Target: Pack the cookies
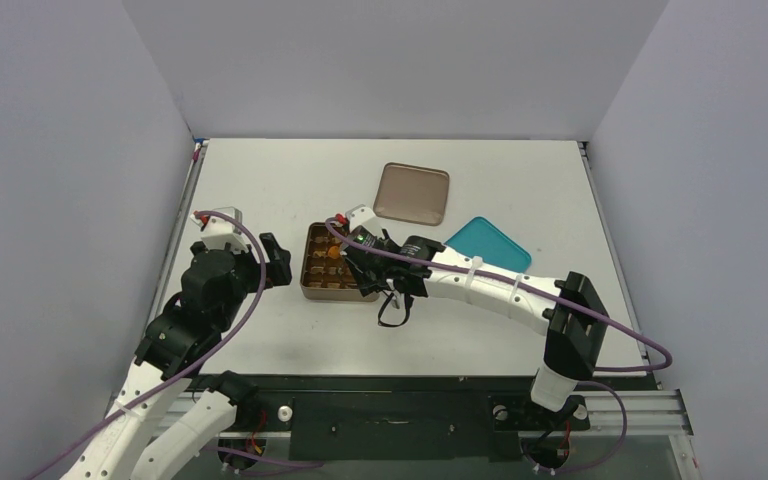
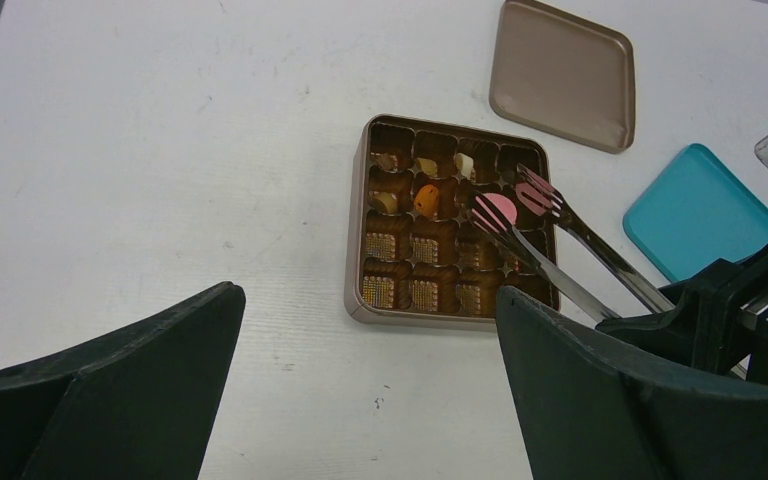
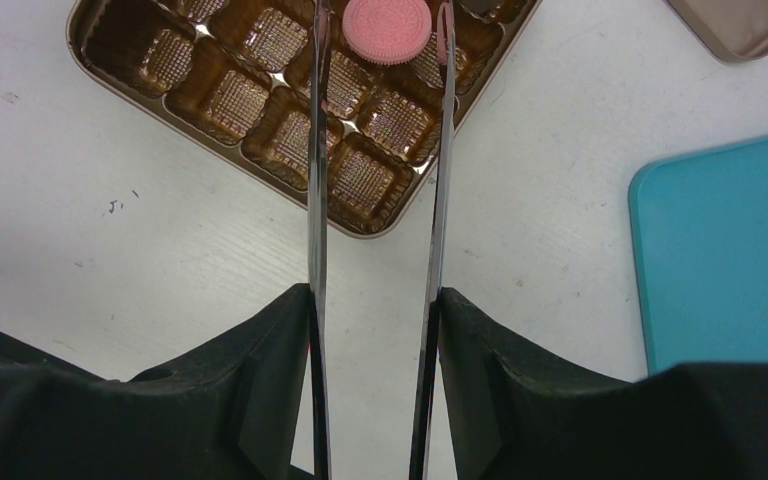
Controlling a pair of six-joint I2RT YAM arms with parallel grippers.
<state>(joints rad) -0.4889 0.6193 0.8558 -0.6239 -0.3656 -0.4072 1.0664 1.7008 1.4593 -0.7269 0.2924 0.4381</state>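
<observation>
Grey walls (image 1: 60,150) enclose one white bench (image 1: 260,180). On it lie one teal plate (image 2: 695,210), one lid (image 2: 560,75) and one gridded tin (image 2: 355,240). The left tool (image 2: 367,295) is spread and empty. The right tool (image 3: 375,295) is pinching tongs (image 3: 317,200), whose tips flank the pink cookie (image 3: 387,28) without touching it. The tin also holds one orange cookie (image 2: 426,198) and three pale cookies (image 2: 465,165); any dark bits are indistinct.

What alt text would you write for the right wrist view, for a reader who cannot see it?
The right hand holds metal tongs whose open tips stand on either side of a pink cookie lying in a brown gridded tin. A teal plate lies to the right on the white table.
</observation>
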